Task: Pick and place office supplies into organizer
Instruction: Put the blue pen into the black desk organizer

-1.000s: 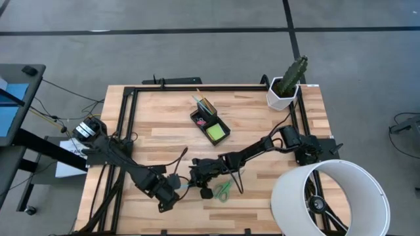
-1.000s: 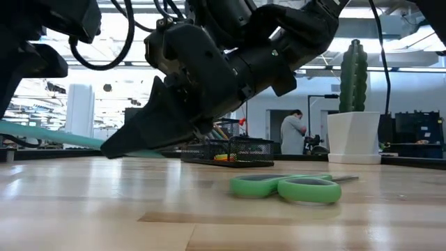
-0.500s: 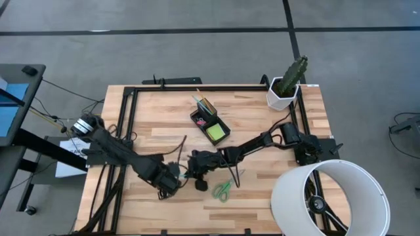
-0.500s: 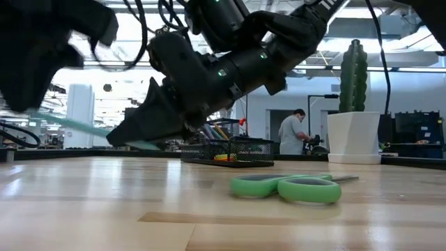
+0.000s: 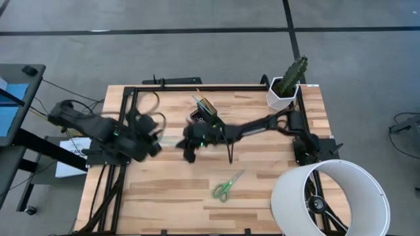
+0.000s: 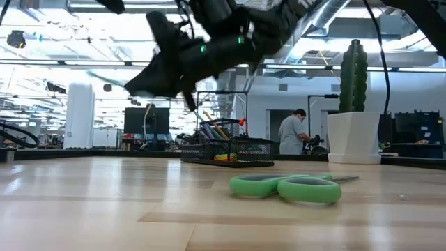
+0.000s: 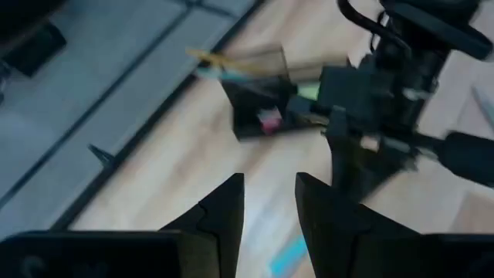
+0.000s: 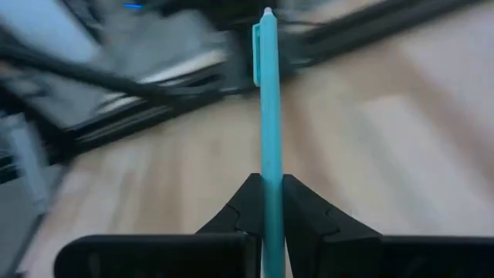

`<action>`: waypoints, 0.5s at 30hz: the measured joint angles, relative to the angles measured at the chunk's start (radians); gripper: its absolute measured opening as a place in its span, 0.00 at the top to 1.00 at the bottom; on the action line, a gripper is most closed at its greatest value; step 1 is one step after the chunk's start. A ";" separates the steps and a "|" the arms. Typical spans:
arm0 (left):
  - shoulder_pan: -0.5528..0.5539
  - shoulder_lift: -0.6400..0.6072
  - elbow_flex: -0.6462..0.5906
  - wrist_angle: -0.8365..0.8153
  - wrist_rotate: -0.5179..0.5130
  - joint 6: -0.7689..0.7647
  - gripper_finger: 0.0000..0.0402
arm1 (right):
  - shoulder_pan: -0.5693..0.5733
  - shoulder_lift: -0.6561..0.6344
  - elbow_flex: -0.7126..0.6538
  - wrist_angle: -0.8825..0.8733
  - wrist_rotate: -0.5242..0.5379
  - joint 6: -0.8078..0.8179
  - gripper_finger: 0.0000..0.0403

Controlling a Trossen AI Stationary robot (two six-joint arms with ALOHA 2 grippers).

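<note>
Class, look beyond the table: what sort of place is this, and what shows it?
Probably a robotics lab or workshop in a large open industrial hall: a bare grey floor, exposed ceiling beams, and a person working at a far bench.

**A robotics lab in an open industrial hall**

A wooden counter (image 5: 262, 190) framed in black rails stands on a bare grey concrete floor (image 5: 197, 46) crossed by dark lines. Cables trail off its edges. Beyond it, the low view shows a tall, bright hall with exposed ceiling beams, what seem to be monitors and benches, and a person (image 6: 290, 134) standing at a workstation.
</note>
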 joint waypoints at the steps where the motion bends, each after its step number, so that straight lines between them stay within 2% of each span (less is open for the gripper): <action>1: 0.004 -0.032 0.000 0.001 -0.022 0.013 0.72 | -0.020 -0.030 0.012 -0.071 0.014 0.000 0.94; 4: 0.028 -0.119 0.000 0.016 -0.086 0.022 0.72 | -0.080 -0.097 0.079 -0.305 0.058 -0.011 0.94; 9: 0.068 -0.217 0.000 0.015 -0.126 0.094 0.72 | -0.172 -0.200 0.231 -0.721 0.103 -0.035 0.94; 15: 0.109 -0.263 0.000 0.009 -0.174 0.186 0.72 | -0.247 -0.219 0.456 -1.182 0.113 -0.041 0.94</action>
